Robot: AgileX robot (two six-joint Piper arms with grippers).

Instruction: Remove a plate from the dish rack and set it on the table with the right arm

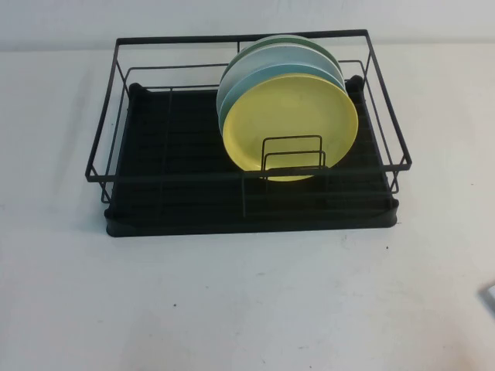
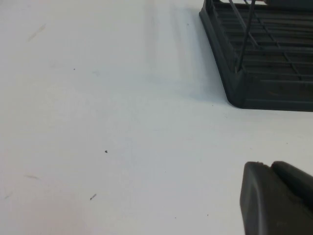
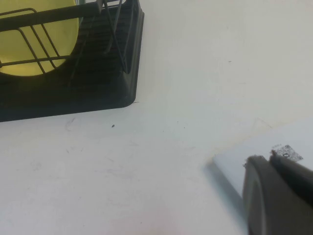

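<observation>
3 more plates are seen standing on edge. A light blue plate (image 1: 259, 73) is set close behind the front one. A green plate (image 1: 290, 40) is set behind that. A flat white sheet (image 3: 274, 156) is seen lying nearby.

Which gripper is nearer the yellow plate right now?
Right, probably. The right gripper hovers over the table off the dish rack's right front corner, the yellow plate in its view. The left gripper sits off the left front corner.

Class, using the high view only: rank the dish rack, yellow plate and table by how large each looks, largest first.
1. table
2. dish rack
3. yellow plate

Neither the left gripper nor the right gripper appears in this view.
</observation>
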